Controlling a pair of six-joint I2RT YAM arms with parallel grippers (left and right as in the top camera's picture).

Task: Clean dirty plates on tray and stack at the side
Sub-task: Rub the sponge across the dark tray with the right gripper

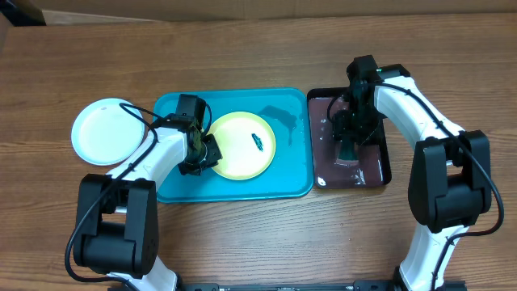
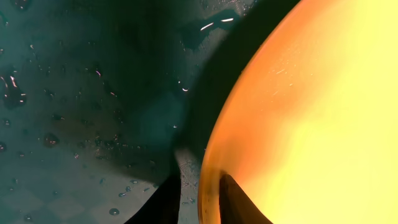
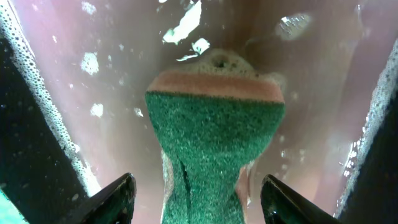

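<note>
Plates first, from overhead: the yellow plate (image 1: pixel 242 147) lies in the middle of the tray (image 1: pixel 283 174). Its smear (image 1: pixel 257 142) sits just toward 3 o'clock of centre, so it is not yet cleaned. The white plate (image 1: pixel 103 131) sits alone on the table (image 1: pixel 258 234) off the tray's 9 o'clock side, which we take for the stacking spot. We see no blue plate. The left gripper (image 1: pixel 210 153) is at the yellow plate's 8 o'clock rim, we judge to steady it for scrubbing. The right gripper (image 1: pixel 347 145) is down in the black tray (image 1: pixel 325 166), near its middle, where the wash liquid is.

Left wrist: the yellow plate (image 2: pixel 298 124) fills the view from 12 round to 5 o'clock, over the wet tray (image 2: pixel 74 124). Its rim runs down between the two fingers (image 2: pixel 158 211) at 6 o'clock. The jaws are narrowly parted, one on each side of the rim. They look a little open around it, though the gap is partly in shadow.

Right wrist: a green sponge (image 3: pixel 214 143) stands on end in pinkish, soapy liquid, narrowing to a waist toward 6 o'clock. The jaws are closing on it but not yet clamped. The dark finger parts (image 3: pixel 118 196) showing at 7 and 5 o'clock stand clear of it. Dipping here would load the sponge before it goes to the smear.
</note>
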